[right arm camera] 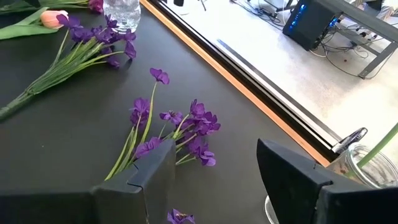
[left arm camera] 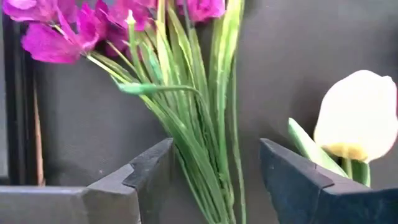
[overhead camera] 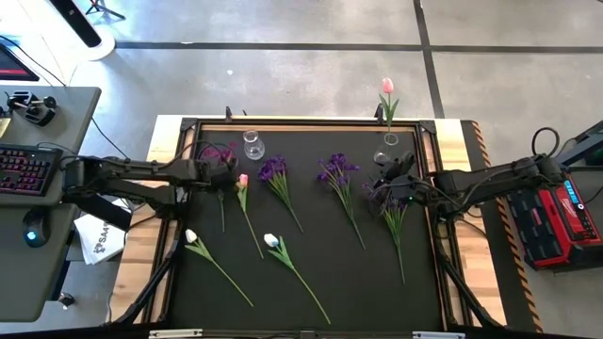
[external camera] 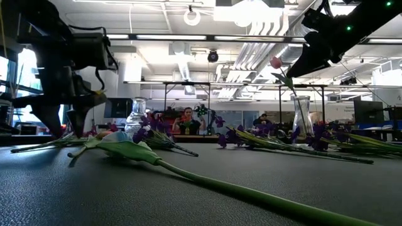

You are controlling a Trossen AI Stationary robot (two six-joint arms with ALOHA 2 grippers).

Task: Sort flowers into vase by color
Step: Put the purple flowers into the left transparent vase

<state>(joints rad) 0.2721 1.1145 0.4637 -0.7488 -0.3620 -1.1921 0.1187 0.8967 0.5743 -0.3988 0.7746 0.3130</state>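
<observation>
Left gripper (overhead camera: 224, 169) hangs open at centre-left of the high view, fingers astride the green stems of a purple flower bunch (overhead camera: 222, 153) on the black mat (overhead camera: 311, 254), a pink tulip (overhead camera: 243, 181) just beside it and an empty glass vase (overhead camera: 253, 144) near. Right gripper (overhead camera: 384, 181) is open too, over another purple bunch (overhead camera: 391, 200). Upper right, a second vase (overhead camera: 391, 142) holds a pink tulip (overhead camera: 386, 87). Two white tulips (overhead camera: 191, 236) lie lower left.

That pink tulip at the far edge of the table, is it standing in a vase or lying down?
Standing. The pink tulip sits upright in the clear vase near the right gripper; the low view shows its stem rising straight out of the glass.
</observation>
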